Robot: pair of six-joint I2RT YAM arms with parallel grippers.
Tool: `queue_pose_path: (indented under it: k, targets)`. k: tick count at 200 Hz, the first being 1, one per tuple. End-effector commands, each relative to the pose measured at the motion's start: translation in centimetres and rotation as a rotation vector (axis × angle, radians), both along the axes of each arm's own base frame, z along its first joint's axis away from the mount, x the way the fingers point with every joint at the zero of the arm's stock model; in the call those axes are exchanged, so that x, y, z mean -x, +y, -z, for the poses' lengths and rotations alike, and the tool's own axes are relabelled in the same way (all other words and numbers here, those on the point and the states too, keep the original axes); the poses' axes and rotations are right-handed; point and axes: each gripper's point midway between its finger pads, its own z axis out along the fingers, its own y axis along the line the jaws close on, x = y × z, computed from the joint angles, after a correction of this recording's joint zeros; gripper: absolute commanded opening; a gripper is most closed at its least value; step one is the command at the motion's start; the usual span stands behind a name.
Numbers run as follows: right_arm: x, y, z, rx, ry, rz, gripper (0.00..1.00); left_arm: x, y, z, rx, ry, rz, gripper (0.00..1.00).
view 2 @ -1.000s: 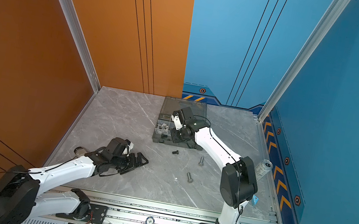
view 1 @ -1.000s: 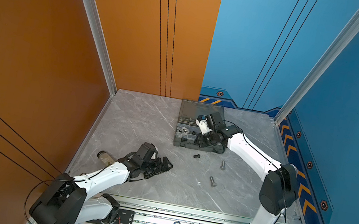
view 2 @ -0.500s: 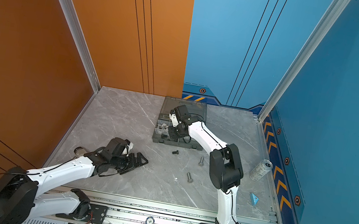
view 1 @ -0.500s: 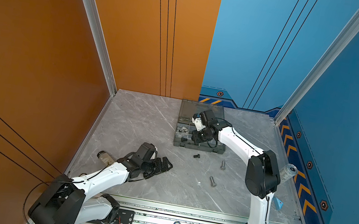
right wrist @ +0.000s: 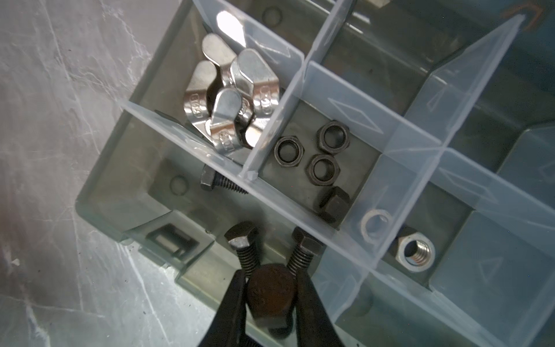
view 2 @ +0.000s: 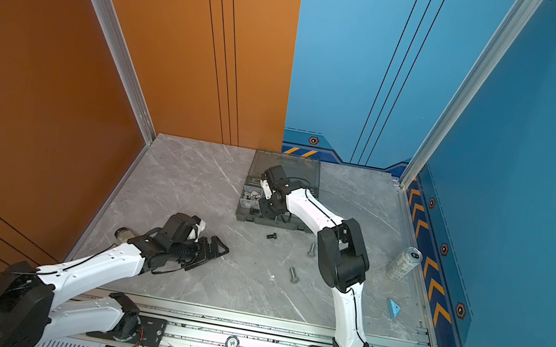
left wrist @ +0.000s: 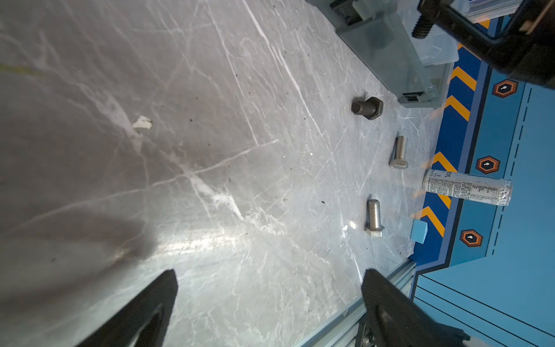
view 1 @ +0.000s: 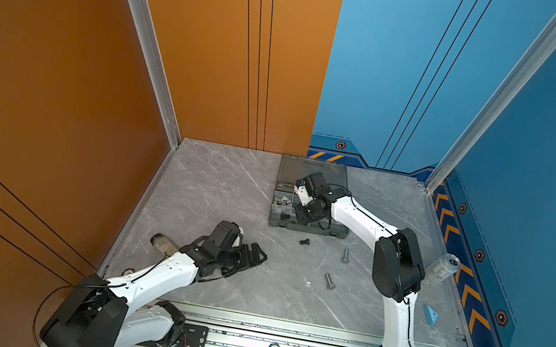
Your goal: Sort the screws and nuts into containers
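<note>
Noted short black screw point(right wrist: 270, 296) pinched in the right tool point(right wrist: 270, 276), closed down almost fully onto it, hanging above the organizer box point(view 1: 309, 228) toward its near left corner in both top views. Counted two like black screws point(right wrist: 243, 243) directly beneath in the latch-side compartment, plus one more along the divider point(right wrist: 300, 207); judged this the screw compartment. Logged neighbours: wing nuts point(right wrist: 228, 99) heaped in the corner cell, black hex nuts point(right wrist: 312, 156) in the next, one silver nut point(right wrist: 416, 254) further along. Judged step in hand: delivery of the held screw, release not yet made. Next move: lower slightly, keep off the divider, open up and drop among its own kind. Found on the table point(view 1: 227, 188) in front of the box, unsorted: one black screw point(view 1: 304, 241) just beside the box front, two silver screws point(view 1: 345, 256) further out, apart from each other. Found left tool point(left wrist: 270, 276) spread fully wide, empty, low over bare table, well apart from all three. Expect the silver ones to need a separate compartment; cannot tell which.
</note>
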Motion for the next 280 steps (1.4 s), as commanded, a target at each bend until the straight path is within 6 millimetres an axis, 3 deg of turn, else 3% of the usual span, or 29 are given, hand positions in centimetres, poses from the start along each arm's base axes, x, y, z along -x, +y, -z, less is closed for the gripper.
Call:
queue_pose_path:
  k: [1, 30, 64, 107, 147, 148, 155, 190, 226, 280]
  targets:
    - [-0.8, -0.1, -0.8, 0.042, -0.043, -0.004, 0.02, 0.1, 0.6, 0.3, -0.02, 0.004, -0.012, 0.98]
    - [-0.9, 0.2, -0.8, 0.04, -0.047, -0.003, 0.04, 0.0, 0.6, 0.4, -0.019, 0.004, -0.012, 0.98]
    - [-0.7, 0.2, -0.7, 0.039, -0.04, 0.008, 0.25, 0.1, 0.6, 0.3, -0.017, 0.002, -0.011, 0.98]
    - [-0.1, 0.1, -1.6, 0.02, -0.039, 0.003, 0.4, 0.1, 0.6, 0.3, -0.014, 0.002, -0.011, 0.98]
    - [0.6, -0.4, -2.1, 0.025, -0.034, -0.008, 0.43, 0.1, 0.6, 0.1, -0.011, -0.003, -0.013, 0.98]
    - [0.6, -0.5, -2.7, 0.018, -0.044, -0.008, 0.43, 0.1, 0.6, 0.1, -0.011, -0.003, -0.013, 0.98]
    - [1.0, -0.6, -3.6, 0.007, -0.055, -0.013, 0.44, 0.1, 0.6, 0.0, -0.009, -0.005, -0.013, 0.98]
    - [3.3, -1.6, -3.9, 0.008, -0.035, -0.061, 0.45, 0.2, 0.7, 0.0, -0.011, -0.007, -0.012, 0.98]
    - [5.6, -3.2, -3.1, 0.027, 0.005, -0.086, 0.47, 0.1, 0.7, -0.1, -0.008, -0.01, -0.014, 0.98]
    - [7.5, -3.1, -0.7, -0.04, 0.083, -0.069, 0.48, 0.2, 0.9, -0.2, -0.009, -0.016, -0.015, 0.98]
